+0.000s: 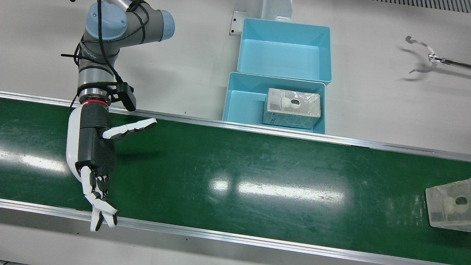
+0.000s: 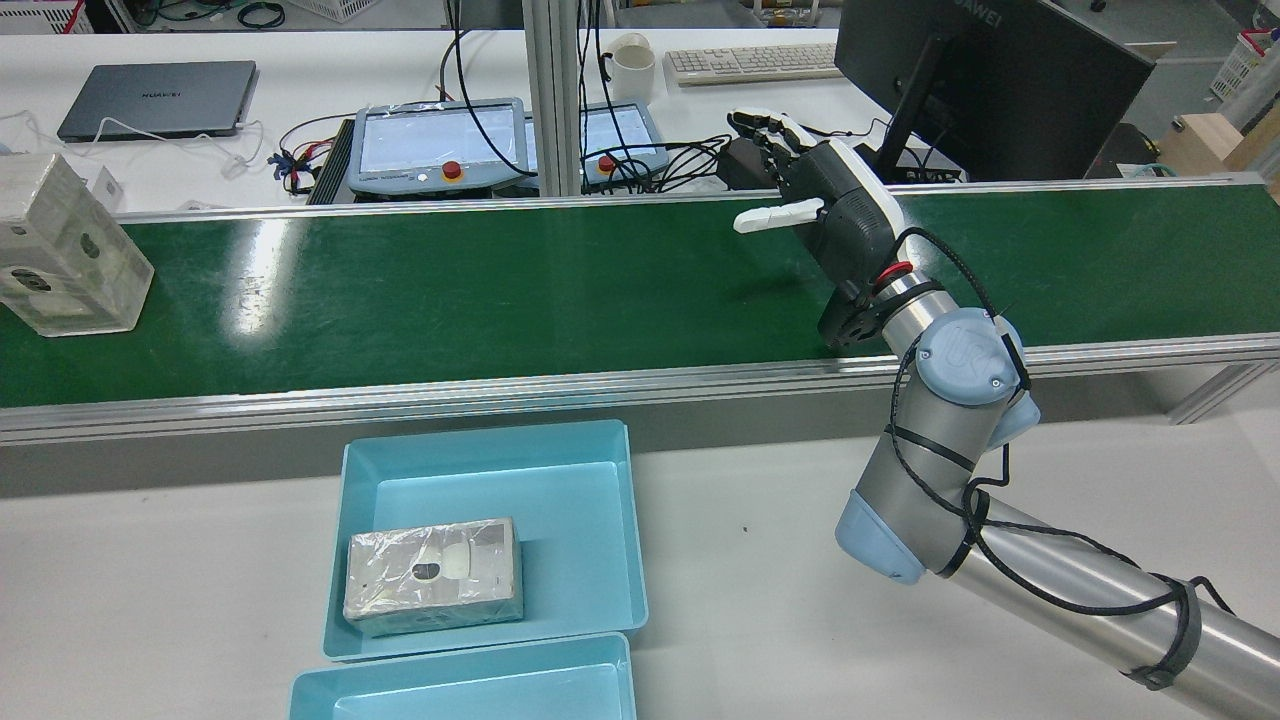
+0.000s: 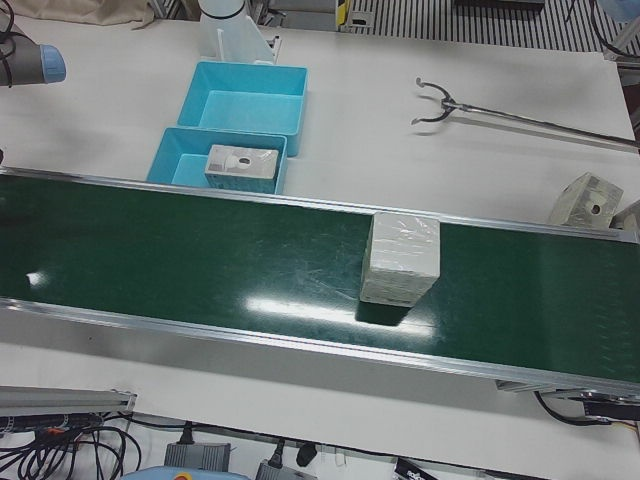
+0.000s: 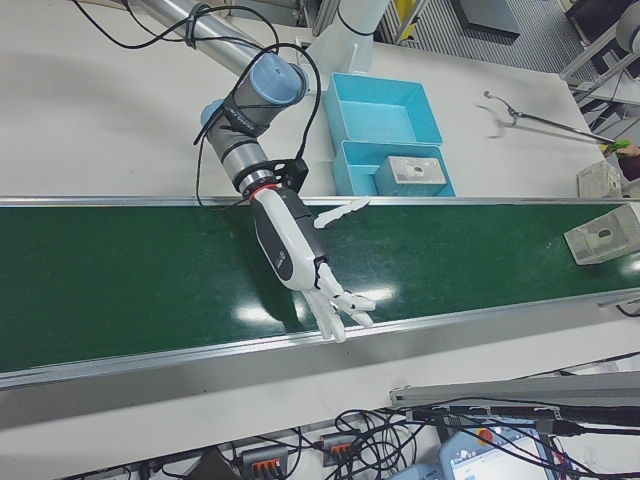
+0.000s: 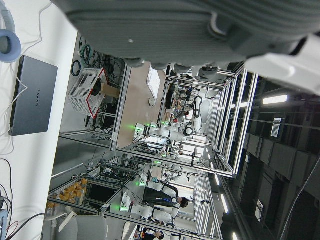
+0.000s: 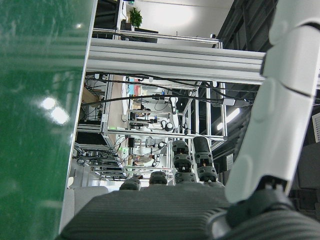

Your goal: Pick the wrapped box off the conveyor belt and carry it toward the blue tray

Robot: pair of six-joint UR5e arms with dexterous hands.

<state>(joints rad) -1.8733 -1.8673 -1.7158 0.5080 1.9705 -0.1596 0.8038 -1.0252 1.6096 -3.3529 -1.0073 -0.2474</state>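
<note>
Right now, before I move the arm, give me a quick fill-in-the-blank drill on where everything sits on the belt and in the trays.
1. The right hand hovers over the green belt with its fingers ____ and holding nothing.
2. The wrapped box waiting for pickup sits on the ____.
3. Another box already lies inside the blue tray that is ____ to the belt.
4. The second blue tray holds ____.

Missing words: spread; belt; nearer; nothing
</note>
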